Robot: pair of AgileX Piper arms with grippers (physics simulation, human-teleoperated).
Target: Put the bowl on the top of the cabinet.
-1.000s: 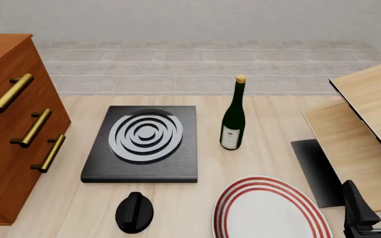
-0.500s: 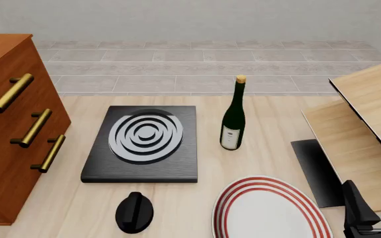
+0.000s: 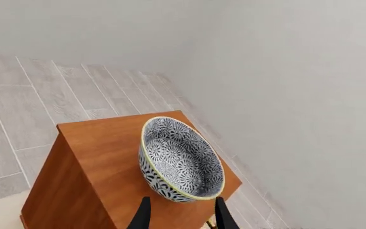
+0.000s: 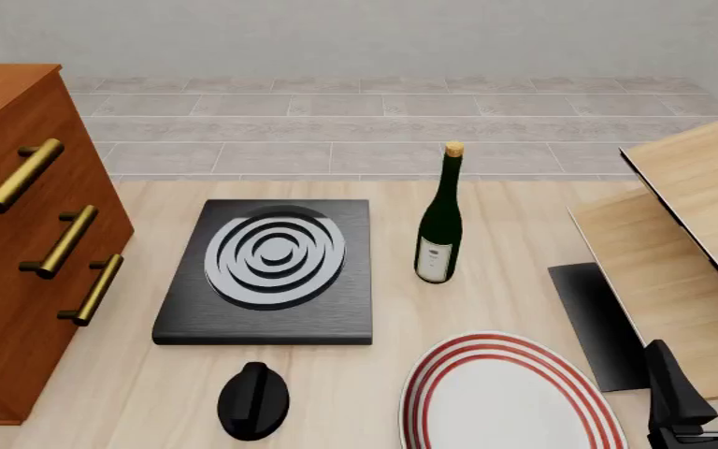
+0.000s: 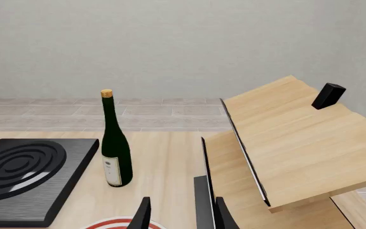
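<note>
The bowl (image 3: 181, 164), white with a dense dark blue-grey floral pattern and a pale rim, sits upright on the top of the reddish-brown cabinet (image 3: 100, 157) in the left wrist view. My left gripper (image 3: 181, 215) is open, its two dark fingertips just short of the bowl's near side, holding nothing. In the front view the cabinet (image 4: 10, 253) with its brass handles stands at the far left; part of its top shows, but the bowl and the left gripper are out of frame there. My right gripper (image 4: 706, 379) rests open and empty at the front right corner.
A black hob (image 4: 269, 271) with grey rings lies mid-table, a dark wine bottle (image 4: 439, 220) to its right. A red-ringed white plate (image 4: 509, 398) and a black knob (image 4: 253, 400) sit near the front edge. Pale wood panels (image 4: 696, 215) over a black mat (image 4: 596, 323) fill the right side.
</note>
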